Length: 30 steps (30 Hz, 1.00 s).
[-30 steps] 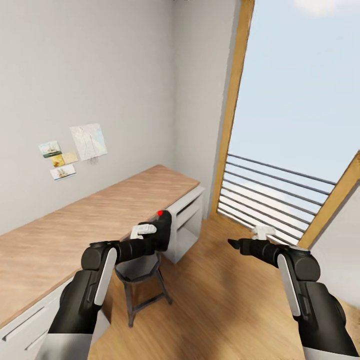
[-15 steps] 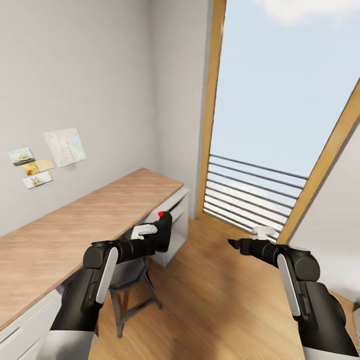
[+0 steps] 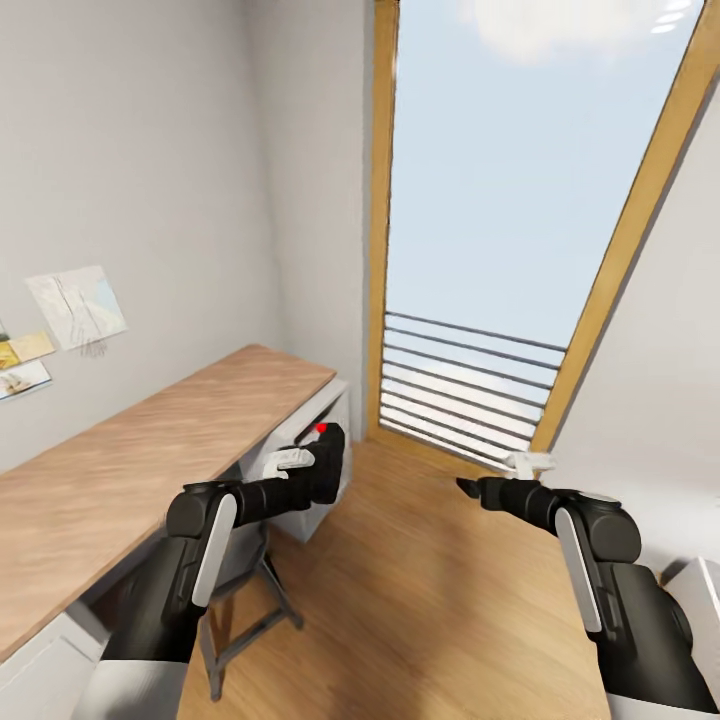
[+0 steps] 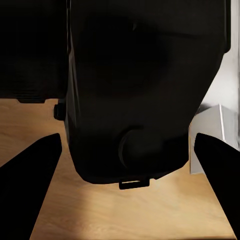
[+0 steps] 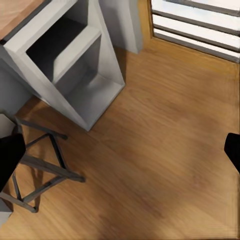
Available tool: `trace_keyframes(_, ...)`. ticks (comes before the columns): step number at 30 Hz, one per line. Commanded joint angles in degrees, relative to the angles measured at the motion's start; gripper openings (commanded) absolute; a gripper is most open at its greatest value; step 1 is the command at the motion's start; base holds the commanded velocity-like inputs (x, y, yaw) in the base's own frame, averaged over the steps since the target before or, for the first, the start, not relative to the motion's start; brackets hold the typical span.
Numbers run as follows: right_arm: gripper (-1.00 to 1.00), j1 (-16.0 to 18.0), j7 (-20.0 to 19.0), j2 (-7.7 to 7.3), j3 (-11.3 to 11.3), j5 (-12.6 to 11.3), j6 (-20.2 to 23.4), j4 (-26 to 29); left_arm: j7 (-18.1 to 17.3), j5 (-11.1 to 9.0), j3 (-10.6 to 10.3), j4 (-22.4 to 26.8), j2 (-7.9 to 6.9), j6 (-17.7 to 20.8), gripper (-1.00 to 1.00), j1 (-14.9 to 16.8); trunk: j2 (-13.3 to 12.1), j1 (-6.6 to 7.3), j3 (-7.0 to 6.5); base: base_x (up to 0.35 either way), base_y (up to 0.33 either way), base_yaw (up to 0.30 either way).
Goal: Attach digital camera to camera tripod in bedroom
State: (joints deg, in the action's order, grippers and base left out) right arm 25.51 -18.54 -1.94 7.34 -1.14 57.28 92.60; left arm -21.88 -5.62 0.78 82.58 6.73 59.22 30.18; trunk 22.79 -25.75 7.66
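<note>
— Where is the digital camera (image 3: 325,462) right now?

— In my left gripper (image 3: 318,470), clamped between the fingers and held out in front of me over the wood floor (image 3: 430,590), its red button (image 3: 320,427) on top. From the left wrist its black body (image 4: 140,95) sits squarely between the two fingertips (image 4: 30,165)

— And your other hand?

— My right gripper (image 3: 468,487) carries nothing; its fingers stand wide open; from the right wrist I see one dark fingertip (image 5: 233,150) at each edge of the frame

— What could go wrong from here?

— The camera tripod is nowhere in front of me — just the desk (image 3: 150,450), a stool (image 3: 235,610) tucked under it, and the tall window (image 3: 500,220). I judge the main risk is the outstretched camera clipping the desk's end cabinet (image 3: 325,440), which sits close beside it, as I drive or turn. A knock there could shift it in my grip or drop it

— Anything else?

— The stool legs near my base — easy to snag
</note>
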Motion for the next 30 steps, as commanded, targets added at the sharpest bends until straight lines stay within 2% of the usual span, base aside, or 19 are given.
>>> trace_keyframes(1,1.00,0.1,-0.1,-0.02,0.0,-0.1,0.3,0.0,0.2,-0.7,0.1,0.0,0.03,0.5,-1.00,0.1,0.1,-0.04,0.07,0.000,0.000,-0.225)
trace_keyframes(20,1.00,0.1,-0.1,-0.08,0.0,-0.1,0.3,0.1,0.2,-0.7,0.1,-0.2,0.09,0.5,-1.00,0.1,0.1,-0.04,-0.92,0.000,0.000,-0.228)
trace_keyframes(30,1.00,0.1,-0.1,0.01,0.0,-0.1,0.3,0.0,0.2,-0.8,0.3,-2.7,0.61,0.5,-1.00,1.1,0.1,-0.04,-1.44,0.000,0.000,-0.230)
